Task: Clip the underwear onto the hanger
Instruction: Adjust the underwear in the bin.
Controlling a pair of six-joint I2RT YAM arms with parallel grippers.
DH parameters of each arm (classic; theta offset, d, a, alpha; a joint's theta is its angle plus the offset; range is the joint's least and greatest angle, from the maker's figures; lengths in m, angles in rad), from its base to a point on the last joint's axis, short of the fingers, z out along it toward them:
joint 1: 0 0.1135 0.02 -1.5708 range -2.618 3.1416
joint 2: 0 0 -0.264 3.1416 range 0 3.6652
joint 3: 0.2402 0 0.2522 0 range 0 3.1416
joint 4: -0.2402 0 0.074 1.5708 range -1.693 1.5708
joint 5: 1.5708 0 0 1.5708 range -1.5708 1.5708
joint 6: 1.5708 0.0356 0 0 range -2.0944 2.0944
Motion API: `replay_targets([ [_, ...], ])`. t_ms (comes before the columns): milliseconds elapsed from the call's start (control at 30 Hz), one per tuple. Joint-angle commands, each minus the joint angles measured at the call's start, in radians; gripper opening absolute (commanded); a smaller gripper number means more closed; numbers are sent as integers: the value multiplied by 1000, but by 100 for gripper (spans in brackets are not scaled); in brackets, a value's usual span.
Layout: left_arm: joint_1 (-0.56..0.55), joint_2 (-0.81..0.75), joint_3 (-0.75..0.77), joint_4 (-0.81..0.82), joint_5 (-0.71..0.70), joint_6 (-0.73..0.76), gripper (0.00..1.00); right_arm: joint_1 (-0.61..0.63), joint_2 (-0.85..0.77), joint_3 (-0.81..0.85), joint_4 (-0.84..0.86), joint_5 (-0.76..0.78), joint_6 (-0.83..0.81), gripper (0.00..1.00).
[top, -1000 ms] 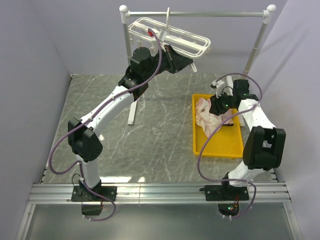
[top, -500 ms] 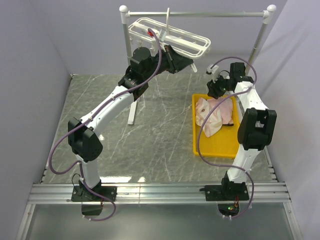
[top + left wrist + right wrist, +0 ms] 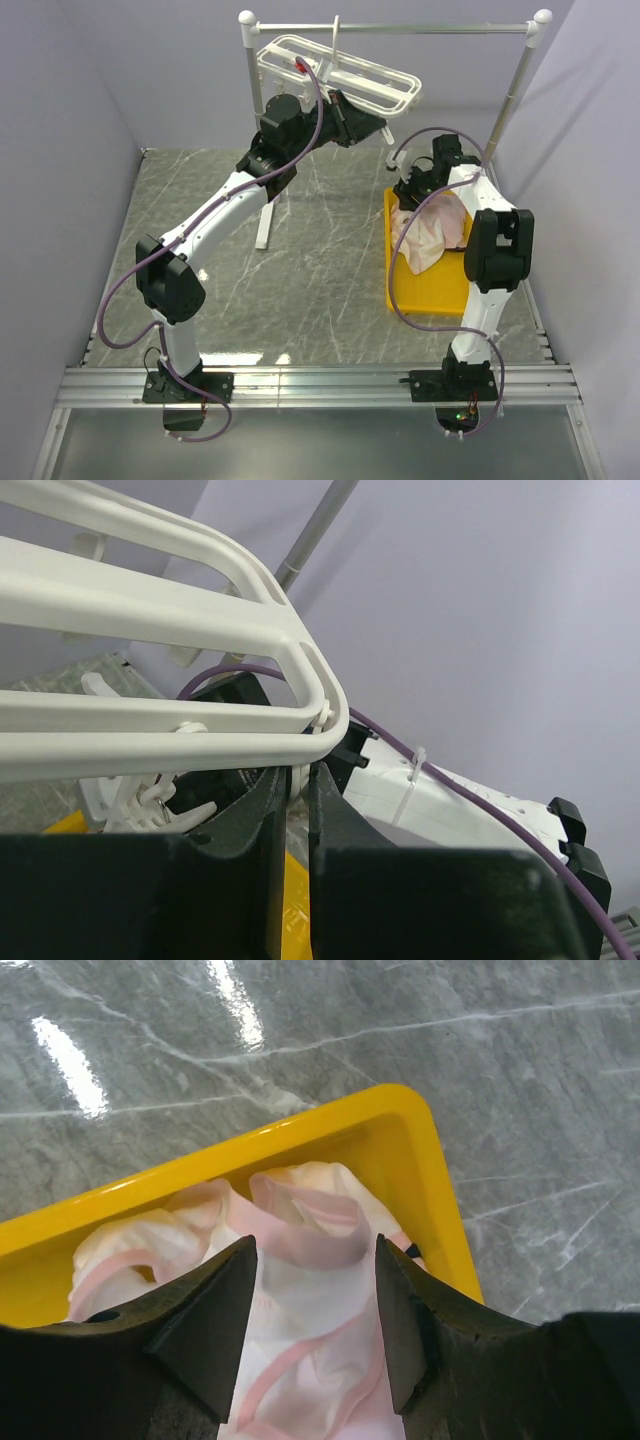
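The white hanger (image 3: 335,75) hangs by its hook from the grey rail; its bars (image 3: 150,610) fill the left wrist view. My left gripper (image 3: 378,128) is up at the hanger's right end, and its jaws (image 3: 297,776) are closed to a narrow gap on a white clip stem under the frame's corner. Other clips (image 3: 150,802) dangle to the left. Pale pink underwear (image 3: 430,232) lies piled in the yellow tray (image 3: 440,295). My right gripper (image 3: 408,190) hovers open over the pile's far end (image 3: 310,1310), jaws (image 3: 315,1250) apart either side of a pink-edged fold, holding nothing.
The grey rail stand (image 3: 515,85) with white ball ends spans the back; its left post foot (image 3: 264,225) stands on the marble table. The tray's far corner (image 3: 420,1140) is just beyond my right fingertips. Purple walls close in on both sides.
My right arm has shifted a little closer to the tray's far left corner, above the underwear. The left arm and hanger have not moved.
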Motion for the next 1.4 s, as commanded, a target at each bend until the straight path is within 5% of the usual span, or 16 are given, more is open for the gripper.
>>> replay_targets([
  [0,3,-3,28,22,5,18,0,12,21,12,61,26,17,58],
  [167,5,5,34,23,5,14,0,12,43,48,35,28,17,49],
  [300,5,8,34,29,2,10,0,12,15,58,-37,9,-7,15],
  [400,3,6,30,31,2,14,0,1,-64,30,-77,-15,-9,0],
  [1000,6,12,31,45,10,9,0,-92,-632,-148,-157,-101,192,0],
  [1233,6,11,39,45,13,7,0,-164,-711,-218,-157,-158,351,0],
  [1367,6,6,27,48,14,9,0,-299,-707,-338,-220,-247,287,0],
])
